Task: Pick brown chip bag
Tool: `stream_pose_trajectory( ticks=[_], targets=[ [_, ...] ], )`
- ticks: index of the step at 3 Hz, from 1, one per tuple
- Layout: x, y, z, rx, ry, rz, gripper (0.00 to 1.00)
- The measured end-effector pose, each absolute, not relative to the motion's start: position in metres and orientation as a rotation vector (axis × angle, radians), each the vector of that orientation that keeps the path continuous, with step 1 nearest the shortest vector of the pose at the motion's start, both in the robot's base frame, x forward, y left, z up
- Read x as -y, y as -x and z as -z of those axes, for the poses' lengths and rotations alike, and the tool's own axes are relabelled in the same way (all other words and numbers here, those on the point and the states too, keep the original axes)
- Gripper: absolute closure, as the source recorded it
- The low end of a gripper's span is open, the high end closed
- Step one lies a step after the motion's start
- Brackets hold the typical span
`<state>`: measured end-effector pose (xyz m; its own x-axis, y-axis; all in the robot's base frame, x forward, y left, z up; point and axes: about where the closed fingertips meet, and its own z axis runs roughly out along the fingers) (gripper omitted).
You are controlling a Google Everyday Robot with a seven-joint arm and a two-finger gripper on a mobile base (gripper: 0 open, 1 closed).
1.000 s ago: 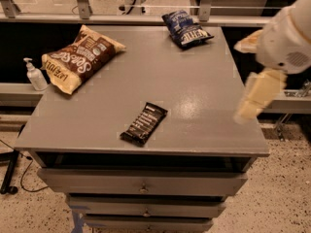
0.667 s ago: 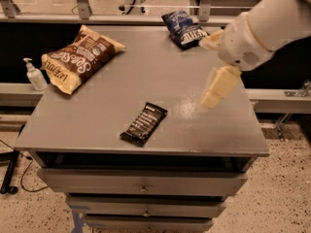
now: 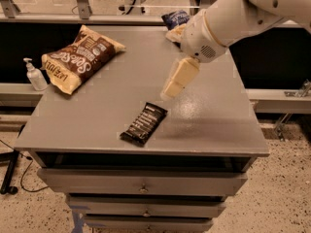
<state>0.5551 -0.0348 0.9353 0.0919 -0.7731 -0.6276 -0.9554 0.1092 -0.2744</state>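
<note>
Only one camera view to go on here.

The brown chip bag (image 3: 80, 59) is lying flat near the far-left corner of the grey cabinet (image 3: 97, 115), angled across that corner with one tan end pointing at the cabinet's left edge. Nothing is on it or touching it, so it looks like an easy grab from above.

The gripper (image 3: 179, 79) hangs over the middle of the cabinet top, a little toward the right side, tilted and pointing down and to the left. It's empty as far as I can see, and it's spread wide apart. My guess is the arm (image 3: 228, 18) reaches in over the cabinet's far-right corner because the base is parked on that side, which would put the bag clear across the top from it. So I'd say the pick isn't started yet, it's only the approach.

Other stuff: a slim black snack bar (image 3: 144, 123) lies near the cabinet's front edge, just below the gripper in the picture. A dark blue chip bag (image 3: 176, 18) sits at the cabinet's far edge, partly hidden behind the arm. A pump bottle (image 3: 35, 75) stands just off the cabinet's left edge.

The top is matte grey and smooth, with a bit of glare toward the right side. There are drawers (image 3: 141, 183) under it and a speckled floor (image 3: 286, 188) around the cabinet's base.
</note>
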Motion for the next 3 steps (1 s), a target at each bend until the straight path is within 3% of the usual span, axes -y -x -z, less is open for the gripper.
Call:
stream_pose_trajectory(
  ticks=[1,3],
  targets=[
    [0.031,-0.564,-0.933,-1.703,1.635,-0.340,0.00],
    [-0.026,-0.652,-0.908,-1.642,1.525,-0.438,0.00]
  ],
)
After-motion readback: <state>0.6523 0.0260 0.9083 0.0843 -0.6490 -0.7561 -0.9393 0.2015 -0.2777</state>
